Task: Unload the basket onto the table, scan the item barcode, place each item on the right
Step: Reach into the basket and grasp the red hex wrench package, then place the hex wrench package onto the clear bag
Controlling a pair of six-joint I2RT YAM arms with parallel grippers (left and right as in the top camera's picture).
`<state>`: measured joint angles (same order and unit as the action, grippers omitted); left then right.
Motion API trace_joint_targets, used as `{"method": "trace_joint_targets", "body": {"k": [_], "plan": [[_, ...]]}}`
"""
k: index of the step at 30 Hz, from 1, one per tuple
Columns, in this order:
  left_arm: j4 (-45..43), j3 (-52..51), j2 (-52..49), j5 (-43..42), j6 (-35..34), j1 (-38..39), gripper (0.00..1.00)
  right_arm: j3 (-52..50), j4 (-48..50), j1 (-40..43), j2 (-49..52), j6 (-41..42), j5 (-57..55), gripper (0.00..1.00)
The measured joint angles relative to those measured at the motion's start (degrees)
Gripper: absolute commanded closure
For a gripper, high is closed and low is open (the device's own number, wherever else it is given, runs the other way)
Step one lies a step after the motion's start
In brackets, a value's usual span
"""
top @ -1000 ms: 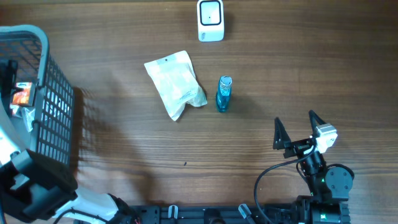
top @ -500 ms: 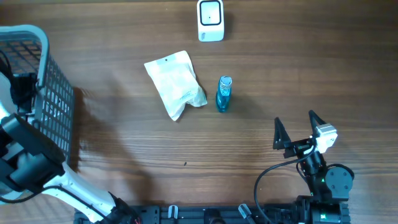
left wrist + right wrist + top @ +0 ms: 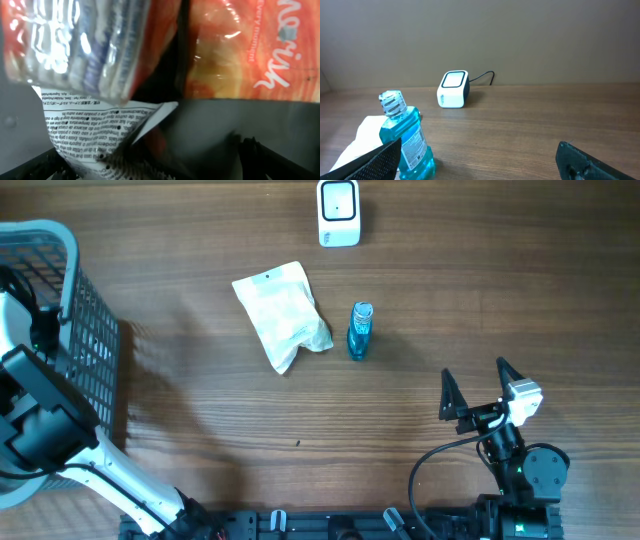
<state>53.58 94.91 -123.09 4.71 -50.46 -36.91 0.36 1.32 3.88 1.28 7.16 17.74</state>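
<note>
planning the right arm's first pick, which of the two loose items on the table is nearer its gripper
The blue bottle: it sits right of the white pouch, on the side toward the open right gripper.

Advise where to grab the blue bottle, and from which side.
Probably the body of the blue bottle, below the cap, from the right arm's side: it stands upright, and the white pouch crowds its left. The right gripper is open and nearest.

On the wooden surface [image 3: 500,280], a white pouch [image 3: 282,325] lies just left of the blue bottle [image 3: 359,330], a white scanner [image 3: 338,212] stands beyond it, and a wire basket [image 3: 85,330] sits far to its left.
</note>
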Motion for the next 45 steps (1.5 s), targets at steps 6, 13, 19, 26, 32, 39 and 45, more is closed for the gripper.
{"method": "trace_joint_targets", "body": {"k": [6, 13, 19, 26, 32, 39, 45], "plan": [[-0.04, -0.44, 0.07, 0.15, 0.52, -0.24, 0.67, 0.00, 0.00, 0.00, 0.00, -0.02, 0.00, 0.00], [0.83, -1.46, 4.17, -1.36, 0.39, -0.24, 0.96, 0.00, 0.00, 0.00, 0.00, 0.00, 0.00, 0.00], [-0.35, -1.97, 24.28, -2.54, 0.42, -0.24, 0.96, 0.00, 0.00, 0.00, 0.00, -0.02, 0.00, 0.00], [-5.01, -1.97, 52.11, -9.27, 0.39, 1.03, 0.96, 0.00, -0.02, 0.00, 0.00, 0.00, 0.00, 0.00], [1.38, -1.75, 59.93, -18.78, 0.09, 21.38, 0.96, 0.00, 0.00, 0.00, 0.00, 0.00, -0.02, 0.00], [5.75, -5.44, 36.96, -17.16, -0.04, 47.01, 0.95, 0.00, -0.02, 0.00, 0.00, 0.00, 0.00, 0.00], [1.60, -6.49, 19.10, -12.68, 0.15, 53.59, 0.44, 0.00, -0.02, 0.00, 0.00, 0.00, 0.00, 0.00]]}}
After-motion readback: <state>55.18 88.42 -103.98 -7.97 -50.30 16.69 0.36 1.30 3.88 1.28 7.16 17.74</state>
